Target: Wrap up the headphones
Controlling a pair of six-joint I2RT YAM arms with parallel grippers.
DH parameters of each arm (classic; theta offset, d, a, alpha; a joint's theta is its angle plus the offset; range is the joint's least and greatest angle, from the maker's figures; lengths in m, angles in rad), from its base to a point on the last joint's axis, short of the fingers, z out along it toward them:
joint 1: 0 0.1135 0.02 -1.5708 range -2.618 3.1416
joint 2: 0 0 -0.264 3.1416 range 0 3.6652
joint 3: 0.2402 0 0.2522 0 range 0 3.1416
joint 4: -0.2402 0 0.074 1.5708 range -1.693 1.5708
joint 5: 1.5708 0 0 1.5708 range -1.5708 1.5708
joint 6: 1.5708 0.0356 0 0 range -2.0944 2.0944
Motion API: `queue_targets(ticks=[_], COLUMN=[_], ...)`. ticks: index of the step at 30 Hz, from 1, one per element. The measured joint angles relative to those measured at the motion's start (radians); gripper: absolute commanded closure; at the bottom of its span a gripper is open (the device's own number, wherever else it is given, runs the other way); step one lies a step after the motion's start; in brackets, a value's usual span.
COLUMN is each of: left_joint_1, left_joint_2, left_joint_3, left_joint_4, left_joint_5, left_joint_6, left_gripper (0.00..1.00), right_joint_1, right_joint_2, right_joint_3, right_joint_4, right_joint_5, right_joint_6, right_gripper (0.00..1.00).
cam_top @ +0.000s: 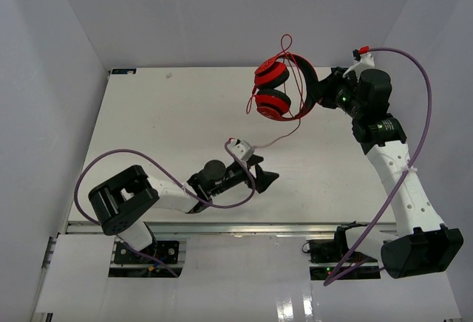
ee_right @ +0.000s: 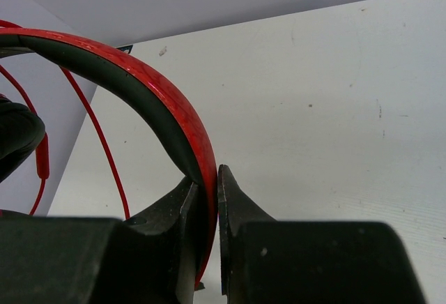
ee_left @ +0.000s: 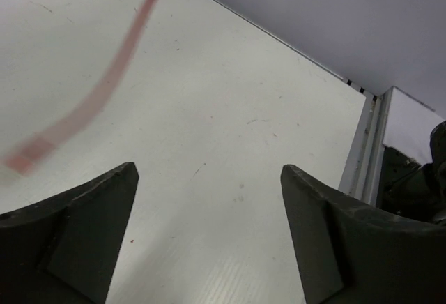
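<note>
The red headphones (cam_top: 272, 91) hang in the air over the table's far right. My right gripper (cam_top: 319, 91) is shut on their headband (ee_right: 139, 81), which runs up between the jaws of the right gripper (ee_right: 209, 175). The thin red cable (cam_top: 290, 78) loops over the band, and its loose end trails down-left (cam_top: 275, 142). My left gripper (cam_top: 262, 173) is low near the table's front middle. Its jaws stand wide apart, and nothing lies between the tips of the left gripper (ee_left: 209, 171). The cable (ee_left: 104, 84) shows as a red blur at that view's upper left, outside the fingers.
The white table (cam_top: 148, 115) is walled by white panels on three sides. Purple robot cables (cam_top: 111, 159) arc over both arms. The table's front edge and rail (ee_left: 369, 143) show beside the left gripper.
</note>
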Motion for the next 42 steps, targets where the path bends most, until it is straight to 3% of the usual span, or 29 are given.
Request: queue_targets(ticks=[7, 15, 20, 21, 22, 24, 26, 35, 39, 42], left_joint_1=[-0.017, -0.017, -0.019, -0.019, -0.019, -0.019, -0.019, -0.018, -0.019, -0.03], left_joint_2=[-0.027, 0.177, 0.318, 0.338, 0.359, 0.389, 0.396, 0.387, 0.352, 0.311], left_joint_3=[-0.065, 0.195, 0.327, 0.351, 0.382, 0.431, 0.449, 0.358, 0.277, 0.202], left_joint_4=[0.14, 0.227, 0.229, 0.223, 0.21, 0.188, 0.181, 0.236, 0.249, 0.271], left_joint_5=[-0.03, 0.081, 0.056, 0.039, 0.02, -0.032, -0.076, -0.12, -0.035, 0.051], left_joint_6=[0.119, 0.185, 0.219, 0.231, 0.239, 0.254, 0.269, 0.273, 0.246, 0.218], left_gripper=[0.02, 0.03, 0.05, 0.13, 0.15, 0.42, 0.52, 0.35, 0.21, 0.17], right_joint_1=[0.0, 0.0, 0.0, 0.0, 0.0, 0.0, 0.0, 0.0, 0.0, 0.0], right_joint_2=[0.0, 0.0, -0.008, -0.009, -0.012, -0.016, -0.019, -0.024, -0.024, -0.025], right_joint_3=[0.003, 0.002, 0.002, 0.002, 0.002, 0.002, 0.002, -0.001, -0.002, -0.003], right_joint_4=[-0.014, -0.013, -0.014, -0.014, -0.014, -0.014, -0.014, -0.014, -0.014, -0.014], right_joint_5=[-0.058, -0.124, -0.142, -0.146, -0.151, -0.159, -0.163, -0.17, -0.17, -0.17], right_joint_6=[0.006, 0.017, 0.015, 0.015, 0.015, 0.016, 0.016, 0.015, 0.014, 0.011], right_gripper=[0.92, 0.92, 0.92, 0.92, 0.92, 0.92, 0.92, 0.92, 0.92, 0.92])
